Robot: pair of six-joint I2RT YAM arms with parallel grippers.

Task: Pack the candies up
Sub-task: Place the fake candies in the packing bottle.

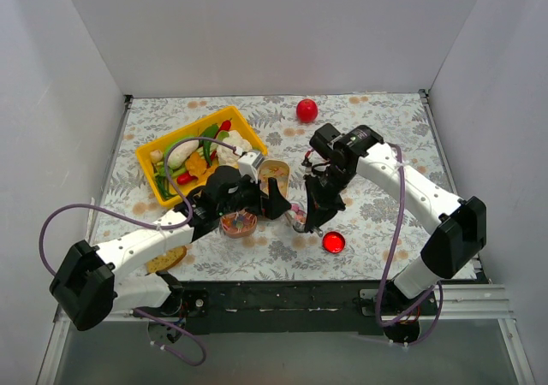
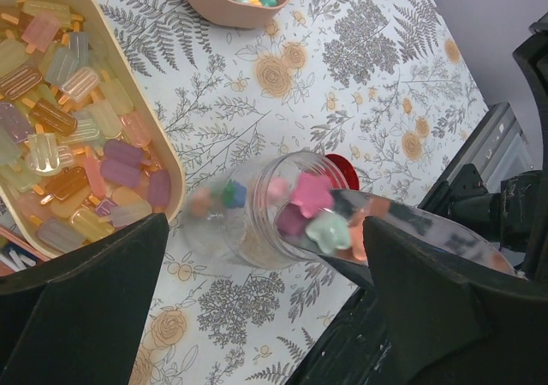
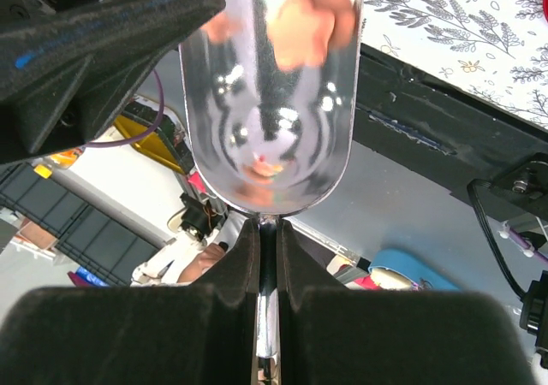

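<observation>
where the lip of the scoop meets the jar mouth, a clump of star-shaped candies [image 2: 312, 198] sits, pink, mint and purple, a few more blurred inside the glass. the metal scoop [image 2: 428, 231] carrying them has its long axis running from the lower right of the left wrist view up-left, open end pointing into the jar [image 2: 224, 231]. the jar is clear, standing on the flowered cloth [image 2: 342, 60] with its mouth turned toward the scoop; upright or tipped, cannot tell. right gripper [image 3: 268, 231] is clamped tight on the scoop's thin handle, trough stretching straight away from its fingers. left gripper [image 2: 265, 231] is spread wide, one finger on each side of the jar, neither seen touching the glass. a red lid [image 2: 342, 167] lies just behind the jar. left of it, a cream tray [image 2: 175, 175] holds lolly-shaped sweets [image 2: 81, 85], pastel and amber. farther off, a pink bowl [image 2: 210, 8] with mixed bright pieces. overhead view: yellow tray [image 1: 145, 158] of toy vegetables at the far left, red ball [image 1: 306, 109] well apart near the back wall.
</observation>
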